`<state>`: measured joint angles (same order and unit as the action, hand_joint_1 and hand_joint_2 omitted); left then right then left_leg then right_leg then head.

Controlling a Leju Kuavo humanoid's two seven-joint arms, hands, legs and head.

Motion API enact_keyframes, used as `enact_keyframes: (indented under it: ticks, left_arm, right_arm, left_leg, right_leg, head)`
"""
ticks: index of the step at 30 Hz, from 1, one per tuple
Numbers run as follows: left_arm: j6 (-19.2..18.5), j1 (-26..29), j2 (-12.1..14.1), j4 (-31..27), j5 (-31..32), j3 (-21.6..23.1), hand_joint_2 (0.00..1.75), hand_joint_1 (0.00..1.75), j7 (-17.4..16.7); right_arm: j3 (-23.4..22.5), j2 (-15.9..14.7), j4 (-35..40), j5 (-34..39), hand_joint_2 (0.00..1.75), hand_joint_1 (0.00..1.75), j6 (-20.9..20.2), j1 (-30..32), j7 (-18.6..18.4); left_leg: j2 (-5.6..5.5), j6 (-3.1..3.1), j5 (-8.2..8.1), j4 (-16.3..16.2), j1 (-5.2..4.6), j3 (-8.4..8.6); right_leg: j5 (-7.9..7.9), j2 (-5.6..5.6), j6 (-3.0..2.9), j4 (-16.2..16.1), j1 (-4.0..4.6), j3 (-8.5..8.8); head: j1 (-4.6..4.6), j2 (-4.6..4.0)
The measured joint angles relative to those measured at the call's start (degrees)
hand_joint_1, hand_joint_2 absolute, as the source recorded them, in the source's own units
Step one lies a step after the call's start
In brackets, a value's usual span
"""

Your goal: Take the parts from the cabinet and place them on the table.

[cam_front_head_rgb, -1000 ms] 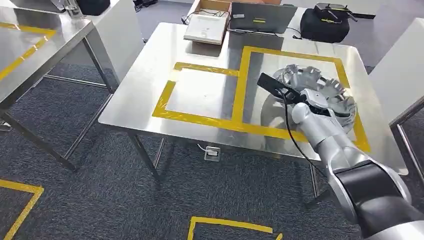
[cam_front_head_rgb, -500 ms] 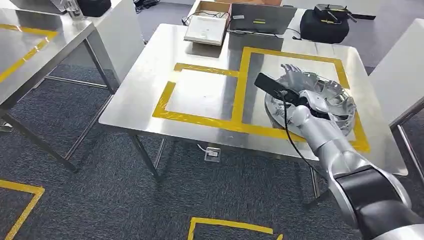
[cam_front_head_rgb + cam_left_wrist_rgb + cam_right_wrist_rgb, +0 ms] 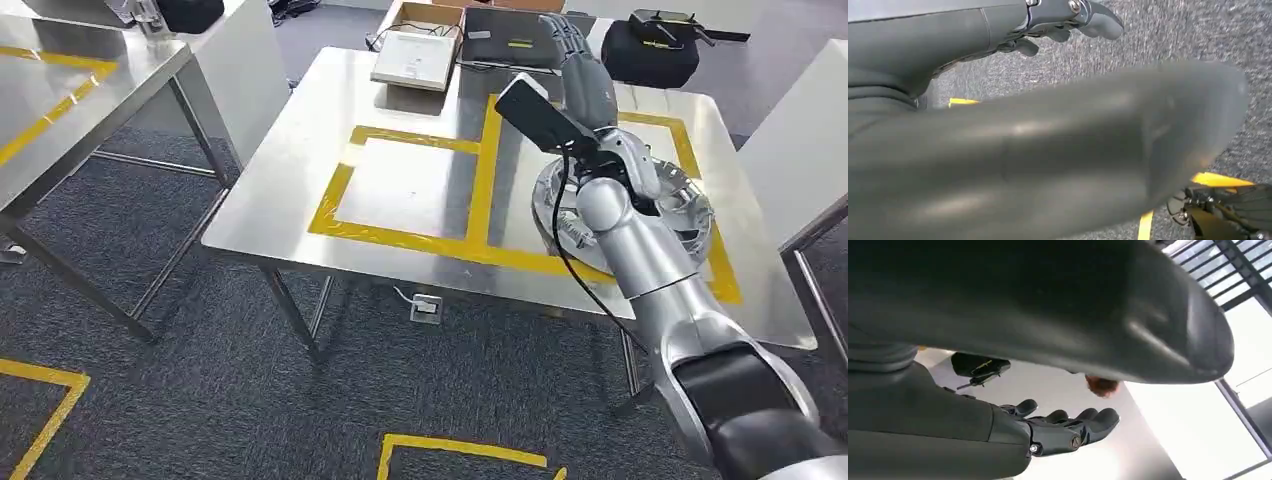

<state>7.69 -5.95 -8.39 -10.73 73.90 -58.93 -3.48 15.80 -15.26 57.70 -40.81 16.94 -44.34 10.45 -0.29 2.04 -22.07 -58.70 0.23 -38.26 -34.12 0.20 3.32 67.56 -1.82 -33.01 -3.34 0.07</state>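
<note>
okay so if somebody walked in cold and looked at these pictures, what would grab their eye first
Most likely the silver right arm reaching up over the steel table, its right hand raised with fingers apart and holding nothing. Just under it a shiny round metal part lies on the table inside the yellow tape rectangle. At the table's far edge sit a white box and a black bag.

No text or labels legible — anywhere.

Grey carpet (image 3: 200, 380), steel tables (image 3: 300, 150), yellow tape (image 3: 400, 235)
</note>
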Motion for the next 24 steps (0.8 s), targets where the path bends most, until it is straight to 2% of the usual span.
enact_keyframes:
  ticks: [1,2,3,6,7,8,9,10,11,12,13,14,15,16,17,18,19,20,21,22,23,24]
  left_arm:
    - [-0.02,-0.01,-0.04,0.0,0.02,0.0,0.0,0.0,-0.02]
    - [-0.09,-0.05,-0.02,0.0,0.02,0.0,0.0,0.0,-0.02]
    - [-0.09,-0.04,-0.02,0.02,0.09,0.0,0.0,0.0,-0.02]
    - [-0.26,-0.07,0.0,0.02,0.24,0.0,0.0,0.0,0.0]
    - [-0.33,-0.05,0.0,0.02,0.28,0.0,0.0,0.0,0.02]
    - [-0.33,-0.09,0.02,0.02,0.31,0.0,0.0,0.0,0.09]
    - [-0.33,-0.11,0.0,0.02,0.31,0.0,0.0,0.0,0.09]
    - [-0.33,-0.17,0.0,0.02,0.33,0.0,0.0,0.0,0.15]
    - [-0.33,-0.21,0.0,0.02,0.35,0.0,0.0,0.0,0.24]
    - [-0.33,-0.25,0.0,0.04,0.37,0.0,0.0,0.0,0.28]
    - [-0.33,-0.27,0.0,0.04,0.37,0.0,0.0,0.0,0.31]
    - [-0.35,-0.3,0.0,0.04,0.35,0.0,0.0,0.0,0.33]
    - [-0.37,-0.35,0.0,0.04,0.35,0.0,0.0,0.0,0.33]
    - [-0.39,-0.39,0.02,0.02,0.35,0.0,0.0,0.0,0.31]
    - [-0.42,-0.45,0.09,0.02,0.35,0.0,0.0,0.0,0.31]
    - [-0.46,-0.53,0.15,0.0,0.33,0.0,0.0,0.0,0.24]
    - [-0.48,-0.47,0.13,0.02,0.24,0.0,0.0,0.0,0.24]
    - [-0.5,-0.43,0.13,0.02,0.15,0.0,0.0,0.0,0.24]
    - [-0.52,-0.43,0.15,0.02,0.07,0.0,0.0,0.0,0.22]
    - [-0.52,-0.32,0.15,0.02,0.0,0.0,0.0,0.0,0.15]
    - [-0.52,-0.3,0.15,0.04,0.0,0.0,0.0,0.0,0.15]
    - [-0.52,-0.32,0.22,0.02,-0.02,-0.02,0.0,0.0,0.15]
  right_arm:
    - [0.0,-0.09,0.2,0.02,0.0,0.0,0.04,-0.01,0.04]
    - [0.0,-0.2,0.35,0.09,0.0,0.0,0.07,-0.02,0.15]
    - [0.04,-0.22,0.35,0.15,0.0,0.0,0.02,0.16,0.2]
    - [0.18,-0.28,0.33,-0.62,0.0,0.0,0.29,0.17,-0.31]
    - [0.3,-0.26,0.28,-1.27,0.0,0.0,0.98,0.18,-0.5]
    - [0.33,-0.24,0.24,-1.66,0.0,0.0,1.31,-0.03,-0.64]
    - [0.37,-0.09,0.24,-1.92,0.0,0.0,1.77,-0.02,-0.96]
    - [0.37,-0.04,0.2,-2.25,0.0,0.0,2.01,0.03,-1.23]
    - [0.39,-0.02,0.11,-2.43,0.0,0.0,2.21,0.08,-1.27]
    - [0.42,0.02,0.02,-2.45,0.0,0.0,2.38,0.17,-1.29]
    - [0.44,0.02,-0.11,-2.51,0.0,0.0,2.54,0.31,-1.33]
    - [0.52,0.07,-0.24,-2.58,0.0,0.0,2.62,0.44,-1.35]
    - [0.59,0.09,-0.33,-2.6,0.0,0.0,2.64,0.5,-1.33]
    - [0.61,0.09,-0.42,-2.6,0.0,0.0,2.69,0.49,-1.36]
    - [0.61,0.09,-0.44,-2.65,0.0,0.0,2.71,0.47,-1.33]
    - [0.61,0.07,-0.44,-2.69,0.0,0.0,2.75,0.46,-1.33]
    - [0.63,0.09,-0.59,-2.69,0.0,0.0,2.75,0.46,-1.25]
    - [0.72,0.18,-0.7,-2.67,0.0,0.0,2.78,0.46,-1.11]
    - [0.76,0.2,-0.87,-2.62,0.0,0.0,2.78,0.48,-1.07]
    - [0.77,0.18,-1.05,-2.56,0.0,0.0,2.78,0.48,-1.05]
    - [0.76,0.18,-1.36,-2.52,0.0,0.0,2.84,0.5,-0.86]
    - [0.79,0.18,-1.62,-2.43,0.0,0.0,2.84,0.41,-0.81]
  left_leg:
    - [0.0,-0.24,0.14,-0.32,0.12,-0.31]
    - [0.01,-0.59,0.29,-0.6,0.13,-0.52]
    - [-0.12,-1.13,0.63,-0.44,0.03,-0.57]
    - [-0.11,-2.6,1.78,-0.01,0.01,-0.78]
    - [-0.09,-3.03,2.17,0.16,0.08,-1.08]
    - [-0.07,-3.23,0.91,-0.56,0.22,-1.64]
    - [0.01,-3.39,-2.23,-2.97,0.22,-2.72]
    - [0.0,-3.6,-5.79,-7.33,0.22,-4.02]
    - [0.01,-3.82,-8.68,-12.49,0.22,-5.53]
    - [0.01,-3.91,-10.32,-16.81,0.23,-6.55]
    - [0.01,-3.86,-10.25,-18.54,0.23,-6.36]
    - [0.0,-3.74,-9.21,-17.54,0.22,-4.87]
    - [0.0,-3.55,-7.68,-14.38,0.2,-2.2]
    - [0.0,-3.25,-6.24,-9.07,0.19,1.56]
    - [-0.05,-2.82,-6.16,-3.05,0.14,5.81]
    - [-0.1,-2.55,-7.65,-0.31,-0.14,7.72]
    - [-0.17,-2.32,-6.59,-0.85,-0.33,6.94]
    - [-0.14,-2.1,-6.73,-0.38,-0.4,6.89]
    - [-0.15,-1.7,-6.5,-0.59,-0.66,6.63]
    - [-0.12,-1.09,-5.88,-0.08,-0.46,6.42]
    - [0.33,-0.43,-5.06,0.4,-0.17,6.13]
    - [0.31,0.03,-4.47,0.67,-0.13,5.54]
  right_leg:
    - [2.51,-0.11,-0.01,-5.74,-0.03,2.93]
    - [2.38,-0.38,-0.18,-9.91,-0.03,4.6]
    - [3.61,-0.05,-0.61,-8.57,0.7,4.42]
    - [3.93,0.16,-2.14,-8.74,0.93,3.13]
    - [4.67,0.13,-2.89,-9.1,0.52,2.76]
    - [5.25,-0.06,-3.35,-9.13,0.46,2.22]
    - [5.76,-0.03,-3.83,-9.13,0.46,1.62]
    - [6.27,-0.03,-4.0,-9.11,0.49,0.96]
    - [6.79,-0.03,-4.11,-9.07,0.6,0.27]
    - [7.29,-0.03,-4.11,-9.04,0.69,-0.42]
    - [7.76,-0.03,-4.08,-9.0,0.8,-1.03]
    - [8.16,-0.02,-3.99,-8.94,0.84,-1.56]
    - [8.5,-0.01,-3.84,-8.91,0.88,-2.04]
    - [8.85,-0.01,-3.65,-8.82,0.89,-2.46]
    - [9.15,-0.03,-3.42,-8.72,0.9,-2.7]
    - [9.4,-0.05,-3.09,-8.69,1.07,-3.08]
    - [9.76,-0.1,-2.7,-8.82,0.95,-2.96]
    - [10.09,-0.09,-2.36,-8.79,0.82,-3.04]
    - [10.52,-0.09,-1.98,-9.03,0.79,-3.12]
    - [10.97,-0.04,-1.48,-9.19,0.89,-3.25]
    - [10.11,0.06,-1.32,-8.64,0.6,-3.69]
    - [7.47,-0.05,-1.13,-6.83,0.72,-4.53]
  head:
    - [0.0,0.0]
    - [0.0,0.0]
    - [-0.02,0.0]
    - [-0.13,0.0]
    - [-0.09,0.0]
    - [-0.11,0.0]
    - [0.02,0.0]
    - [0.13,0.0]
    - [0.09,0.0]
    - [0.09,0.0]
    - [0.11,0.0]
    - [0.09,0.0]
    - [0.11,0.0]
    - [0.09,0.0]
    - [0.07,0.0]
    - [0.07,0.0]
    - [-0.09,0.0]
    - [0.07,0.0]
    - [-0.04,0.0]
    - [0.07,0.0]
    - [0.07,0.0]
    - [-0.29,0.0]
